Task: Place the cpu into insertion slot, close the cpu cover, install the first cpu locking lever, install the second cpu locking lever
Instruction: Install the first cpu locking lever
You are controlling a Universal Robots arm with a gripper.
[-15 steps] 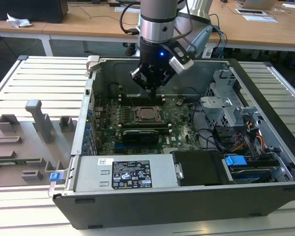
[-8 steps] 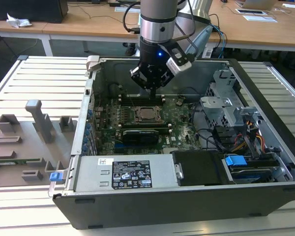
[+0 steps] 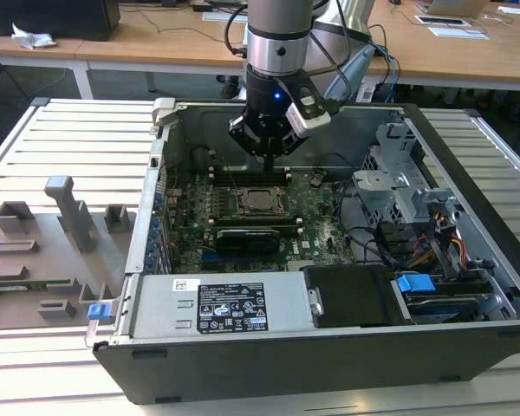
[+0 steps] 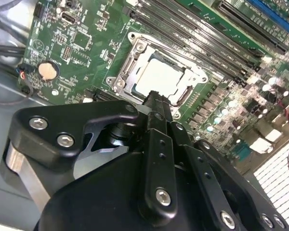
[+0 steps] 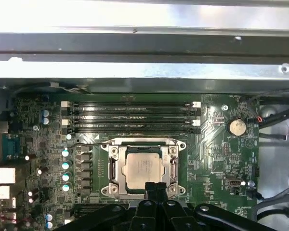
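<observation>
Your claw is clenched on nothing, its tips close over the edge of the insertion slot, mid-frame in the exterior view. The cpu sits seated there. The cpu cover looks lowered over it. Whether the locking levers are latched, you can't tell.

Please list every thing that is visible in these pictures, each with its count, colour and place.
slatted metal table: one, white, under everything.
open metal computer case: one, black, on the table.
flat circuit board: one, green, inside the case.
small flat square cpu chip: one, silver-grey, mid-board.
thin metal cpu cover frame: one, silver, around the chip.
long plastic memory slots: several, black, beside the chip.
boxy metal power supply: one, silver, case's near edge.
blocky plastic fixtures: several, grey, exterior view's left.
robot's metal claw: one, black, shut, near the chip.
</observation>
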